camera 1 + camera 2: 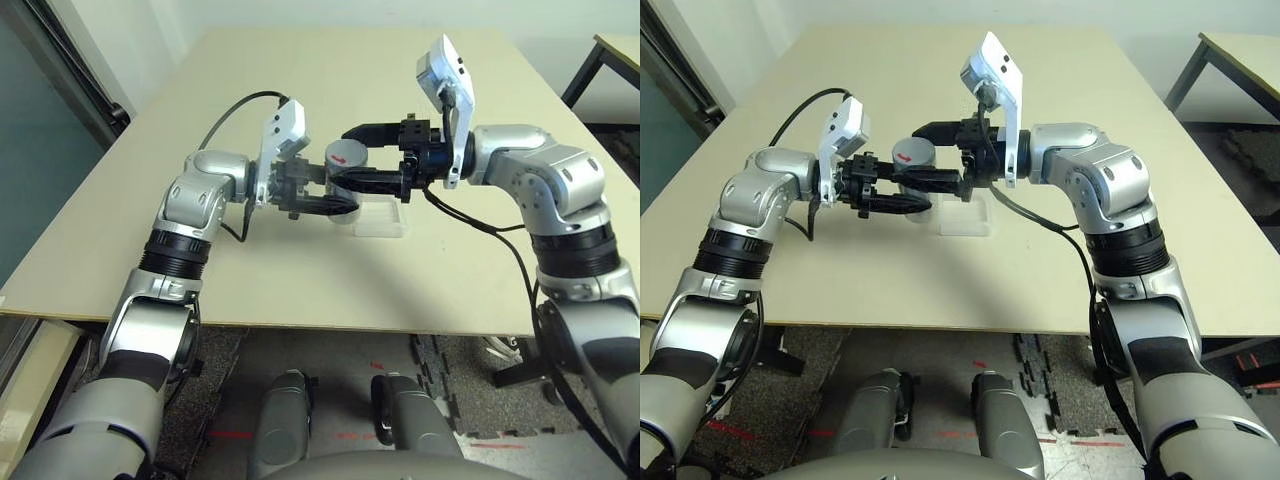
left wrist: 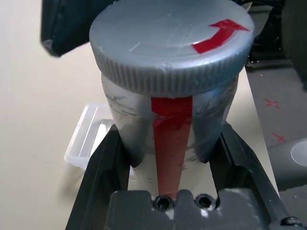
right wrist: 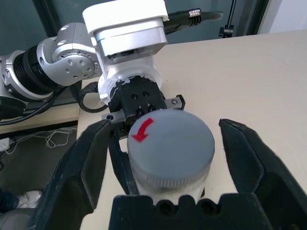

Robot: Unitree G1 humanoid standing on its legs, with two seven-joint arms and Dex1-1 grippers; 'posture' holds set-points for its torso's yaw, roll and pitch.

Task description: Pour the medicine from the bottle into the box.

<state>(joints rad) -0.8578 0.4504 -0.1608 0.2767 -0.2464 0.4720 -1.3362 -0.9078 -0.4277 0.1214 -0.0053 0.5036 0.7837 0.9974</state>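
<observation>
Bottle [image 1: 340,172] held upright above the table [image 1: 300,270], near its middle, clamped low on the body by the left gripper [image 2: 172,158]; black fingers [image 2: 103,167] pressed against both sides of the silvery wall, red strip of label running down between them. Grey ribbed cap [image 3: 168,148] still on, red arrow on its flat top.

Right gripper [image 3: 168,158] reaching in from the opposite side, level with the cap, jaws set apart around it. In the right wrist view, a clear gap between cap and the finger [image 3: 249,158] on one side; on the other side the gap narrow, contact there hard to judge, possibly just touching. Not closed on the cap.

Box [image 1: 382,221] flat on the table, just beside and below the bottle, toward the robot's right, under the right gripper's fingers. Clear plastic, edge also seen past the bottle in the left wrist view [image 2: 86,139]. Contents of box too faint to make out. Medicine not told apart anywhere; bottle opaque and capped.

Two arms meeting over the table's centre, wrist cameras tilted up.
</observation>
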